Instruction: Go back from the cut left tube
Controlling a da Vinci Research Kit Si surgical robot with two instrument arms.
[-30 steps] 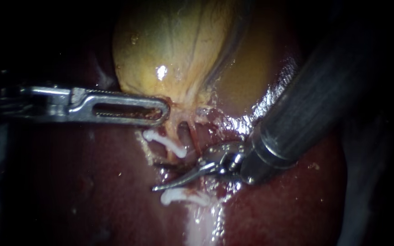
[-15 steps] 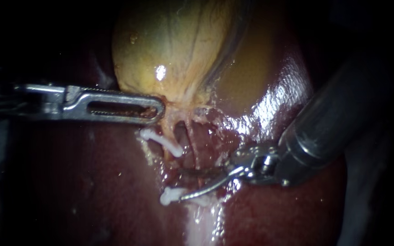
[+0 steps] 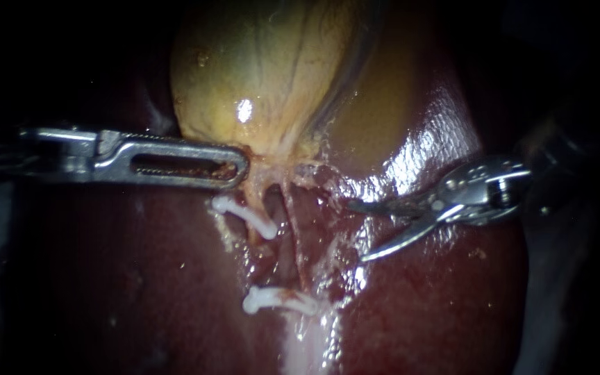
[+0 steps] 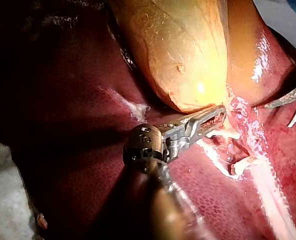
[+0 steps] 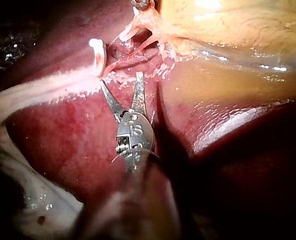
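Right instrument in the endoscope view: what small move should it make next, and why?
Probably draw the right instrument back a little along its own shaft. Its blades stand open and empty over the liver, apart from the cut left tube, the upper clip and the lower clip, while the left instrument holds the gallbladder.

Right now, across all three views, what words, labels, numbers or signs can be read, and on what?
No readable text.
Left instrument, at its joint: faint marks, too small to read.
Right instrument, upper clip, lower clip, liver, gallbladder: none.
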